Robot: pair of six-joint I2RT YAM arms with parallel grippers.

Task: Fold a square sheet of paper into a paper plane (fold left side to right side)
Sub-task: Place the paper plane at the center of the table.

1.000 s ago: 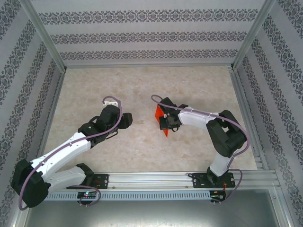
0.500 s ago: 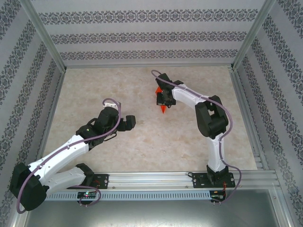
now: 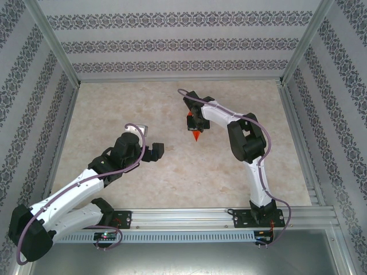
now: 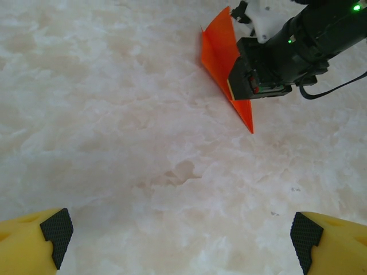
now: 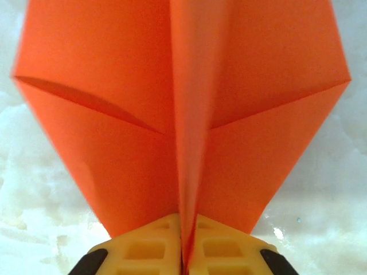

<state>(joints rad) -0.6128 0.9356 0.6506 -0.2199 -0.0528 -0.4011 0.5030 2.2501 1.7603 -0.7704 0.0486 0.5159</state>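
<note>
The orange paper plane (image 5: pixel 183 120) is pinched along its centre crease by my right gripper (image 5: pixel 186 252), whose yellow fingers (image 5: pixel 229 246) are shut on it. Its wings spread to both sides in the right wrist view. From above, the plane (image 3: pixel 196 135) pokes out below the right gripper (image 3: pixel 193 123) over the middle of the table, down at the surface. The left wrist view has the same plane (image 4: pixel 221 54) ahead, gripped by the dark right wrist. My left gripper (image 3: pixel 155 152) hovers to the lower left of the plane, open, with its fingertips (image 4: pixel 54 229) wide apart and nothing between them.
The table is a pale marbled surface (image 3: pixel 172 172) ringed by patterned walls and an aluminium frame (image 3: pixel 295 132). A rail (image 3: pixel 189 217) with both arm bases runs along the near edge. Purple cables loop along both arms.
The right arm has stretched away from its base, carrying the plane up the table and slightly left. The left gripper has drifted a little down and to the right.
</note>
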